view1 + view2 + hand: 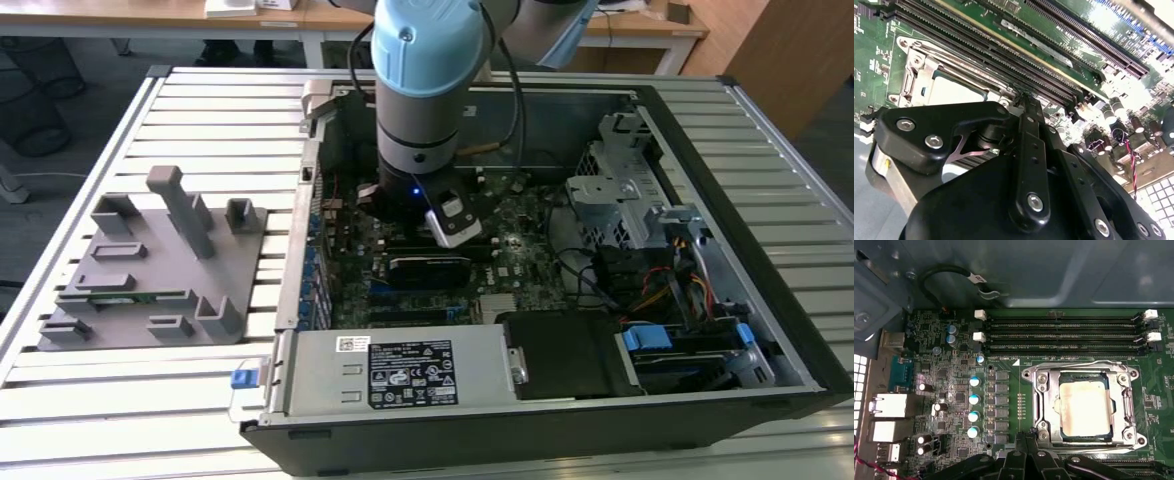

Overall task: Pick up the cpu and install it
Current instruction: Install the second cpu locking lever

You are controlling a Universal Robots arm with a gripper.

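Risk for us lies mainly at the dark square metal-framed motherboard socket (1083, 409), where the small flat silvery-white cpu (1085, 410) already lies within the frame; it may not be fully seated, though we cannot tell. Our black gripper (1028, 439) hangs just beside the frame's edge, fingertips drawn narrow and holding nothing. Black memory slots (1064, 332) crowd one side; open green board lies toward the capacitors.
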